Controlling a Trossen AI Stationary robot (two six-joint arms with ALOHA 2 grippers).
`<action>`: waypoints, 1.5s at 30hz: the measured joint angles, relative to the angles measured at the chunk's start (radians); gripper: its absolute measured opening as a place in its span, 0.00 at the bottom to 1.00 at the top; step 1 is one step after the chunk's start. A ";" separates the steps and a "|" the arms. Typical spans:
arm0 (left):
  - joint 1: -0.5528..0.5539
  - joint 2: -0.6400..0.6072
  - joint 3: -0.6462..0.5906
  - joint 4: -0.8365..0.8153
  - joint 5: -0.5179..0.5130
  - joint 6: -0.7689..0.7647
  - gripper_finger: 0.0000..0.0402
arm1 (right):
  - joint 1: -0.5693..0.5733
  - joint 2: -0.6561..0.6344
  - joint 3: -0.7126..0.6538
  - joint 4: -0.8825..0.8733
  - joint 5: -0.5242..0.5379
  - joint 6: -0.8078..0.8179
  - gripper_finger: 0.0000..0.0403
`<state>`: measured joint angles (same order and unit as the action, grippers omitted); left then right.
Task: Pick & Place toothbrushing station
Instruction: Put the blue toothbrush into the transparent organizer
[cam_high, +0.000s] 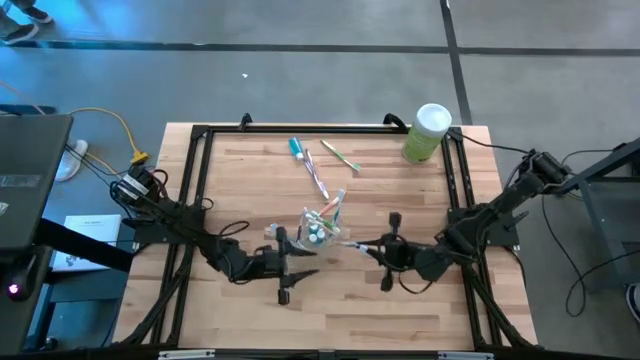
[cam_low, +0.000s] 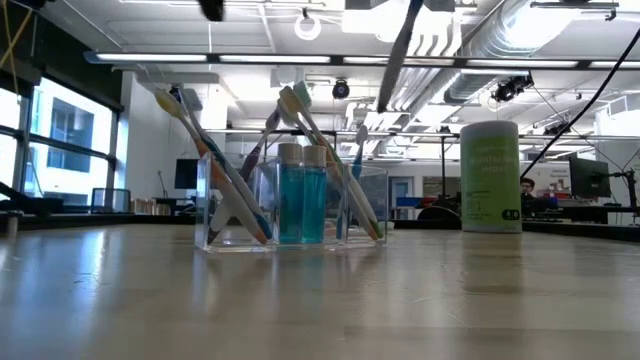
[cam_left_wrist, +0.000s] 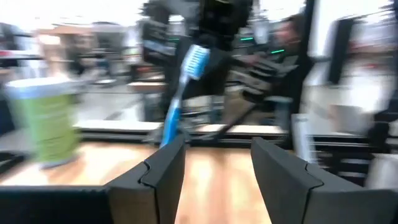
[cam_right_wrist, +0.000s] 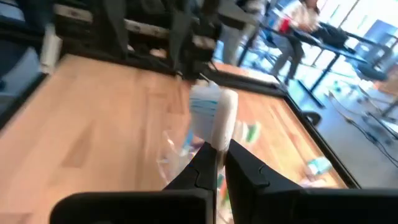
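Observation:
A clear cup (cam_high: 322, 228) (cam_low: 290, 205) stands mid-table, holding several toothbrushes and two teal tubes. Just to its right, my right gripper (cam_high: 366, 244) (cam_right_wrist: 217, 155) is shut on a blue toothbrush (cam_right_wrist: 214, 115) (cam_left_wrist: 180, 93). Left of the cup, my left gripper (cam_high: 292, 266) (cam_left_wrist: 214, 168) is open and holds nothing. Farther back on the wood lie a teal tube (cam_high: 296, 148), a striped toothbrush (cam_high: 316, 174) and a green toothbrush (cam_high: 340, 155). My right gripper pinches the toothbrush's handle (cam_right_wrist: 217, 144) between its two shut fingers. The bristle end (cam_right_wrist: 219, 106) sticks out beyond the fingertips, and the brush is lifted clear of the table, over the cup's right side. The lower handle is hidden by the fingers.
A light-green canister with a white lid (cam_high: 428, 132) (cam_low: 490, 175) stands at the far right corner. A black frame (cam_high: 200, 140) runs round the tabletop. Bare wood (cam_high: 330, 310) lies along the near edge. People show in the room behind.

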<state>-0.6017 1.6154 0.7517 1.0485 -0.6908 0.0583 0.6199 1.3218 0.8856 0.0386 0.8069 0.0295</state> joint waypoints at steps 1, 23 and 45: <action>-0.011 0.000 0.000 0.001 -0.060 0.018 0.45 | -0.013 0.001 0.000 -0.005 -0.001 0.008 0.01; -0.139 0.000 0.000 0.014 -0.716 0.385 0.45 | -0.357 0.196 0.000 -0.014 -0.267 0.157 0.01; -0.204 0.000 -0.001 -0.001 -0.786 0.556 0.45 | -0.371 0.218 0.000 -0.003 -0.285 0.209 0.44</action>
<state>-0.8061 1.6154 0.7506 1.0472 -1.4763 0.6148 0.2493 1.5394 0.8852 0.0353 0.5218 0.2385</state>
